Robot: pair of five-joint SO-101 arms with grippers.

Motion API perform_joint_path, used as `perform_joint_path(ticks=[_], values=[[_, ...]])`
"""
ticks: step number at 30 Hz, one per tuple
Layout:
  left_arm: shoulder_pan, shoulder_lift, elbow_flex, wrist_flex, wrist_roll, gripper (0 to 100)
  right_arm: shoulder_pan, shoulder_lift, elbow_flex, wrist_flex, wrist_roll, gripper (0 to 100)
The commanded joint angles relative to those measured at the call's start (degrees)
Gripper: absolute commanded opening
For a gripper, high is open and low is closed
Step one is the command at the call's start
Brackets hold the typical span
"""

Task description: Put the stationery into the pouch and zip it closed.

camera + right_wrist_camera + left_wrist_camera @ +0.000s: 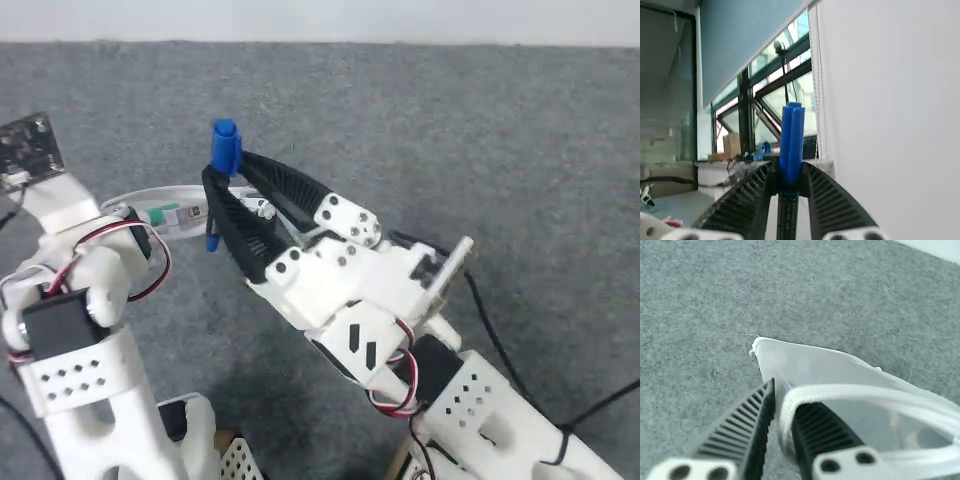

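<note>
Grey felt-like cloth [480,130] covers the table, and above it we take the translucent white zip pouch [150,198] as our landmark. We see the left gripper [781,412] clamped on the pouch's thick white zip rim, with the rim pinched between its ribbed black fingers [747,425]. Beyond them one corner of the pouch hangs above the cloth. Through the pouch's wall we make out a small green and white item [165,213], too small for us to name.

At the pouch's end away from the left arm, the right gripper [228,168] is closed tight on a blue plastic pen [224,145]. The pen stands close to upright, its thick upper end rising above the fingertips and its lower tip just beside the pouch. We cannot tell whether that tip is inside the mouth or only next to it
</note>
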Motion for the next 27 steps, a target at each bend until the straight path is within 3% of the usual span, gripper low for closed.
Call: perform_joint_path(ticks=[1, 6, 23, 27], values=[[0.18, 0.09, -2.15, -0.26, 0.7, 1, -0.22, -1.45, -0.44, -3.56, -0.26, 0.6], [0.0, 0.09, -2.15, -0.35, 0.7, 1, -0.22, 3.3, -0.88, -4.62, -0.26, 0.6], [-0.09, 0.09, -2.15, -0.18, 0.62, 1, 2.33, 24.04, 1.23, -22.55, 4.48, 0.6], [-0.18, 0.09, -2.15, -0.18, 0.62, 1, 1.1, 25.01, 3.6, -22.99, 11.43, 0.6]])
